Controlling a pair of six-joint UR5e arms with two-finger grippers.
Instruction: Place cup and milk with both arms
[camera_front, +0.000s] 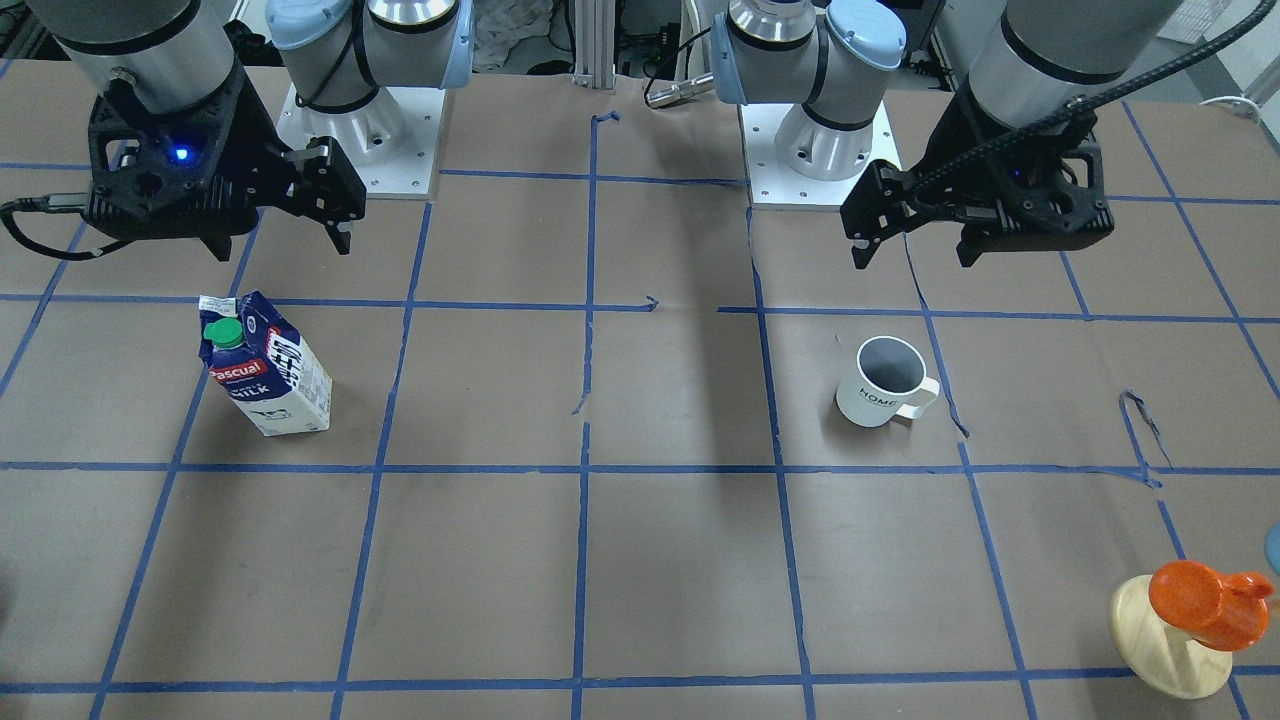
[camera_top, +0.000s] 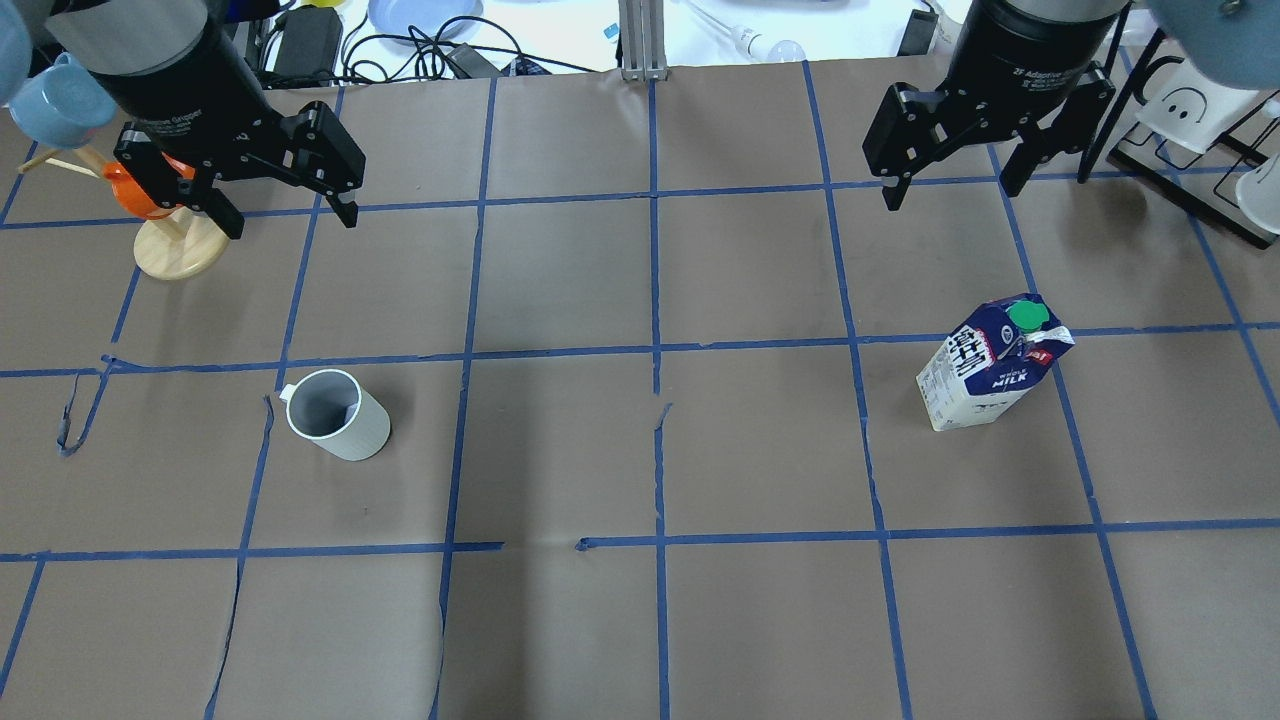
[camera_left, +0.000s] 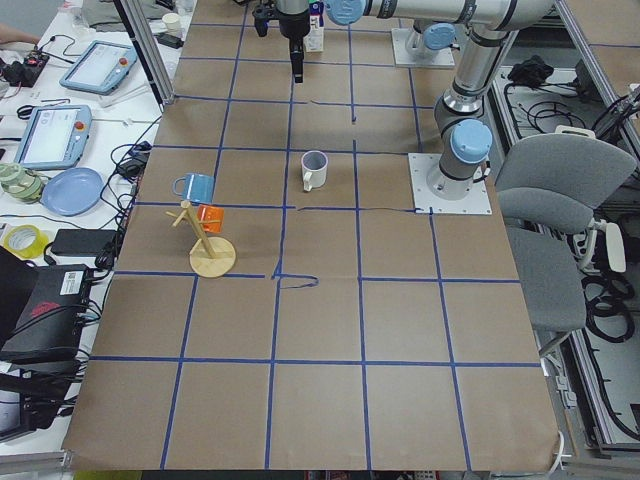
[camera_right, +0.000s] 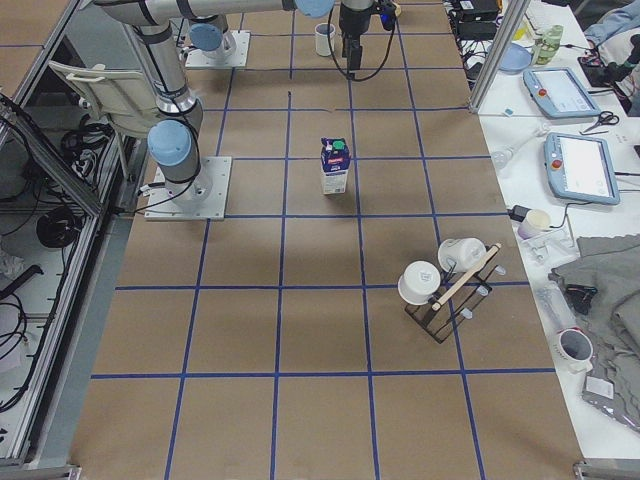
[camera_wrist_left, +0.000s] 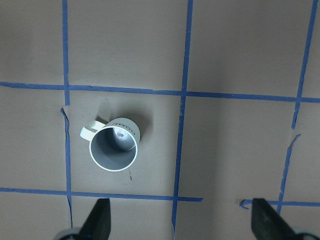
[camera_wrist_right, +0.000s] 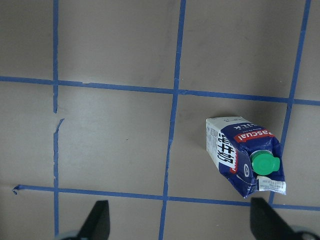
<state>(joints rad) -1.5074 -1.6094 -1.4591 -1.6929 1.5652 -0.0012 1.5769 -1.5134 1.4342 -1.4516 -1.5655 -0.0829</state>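
The white cup (camera_front: 885, 380) stands upright on the brown paper, handle to the side; it also shows in the overhead view (camera_top: 335, 415) and the left wrist view (camera_wrist_left: 114, 148). My left gripper (camera_top: 290, 220) hangs open and empty above the table, apart from the cup, which lies nearer the robot. The blue and white milk carton (camera_front: 265, 365) with a green cap stands upright; it also shows in the overhead view (camera_top: 990, 365) and the right wrist view (camera_wrist_right: 245, 155). My right gripper (camera_top: 950, 190) hangs open and empty above the table, apart from the milk.
A wooden stand with an orange cup (camera_top: 165, 235) and a blue mug (camera_top: 50, 95) is beside my left gripper. A black rack with white mugs (camera_top: 1190, 110) stands at the table's right edge. Blue tape lines grid the paper.
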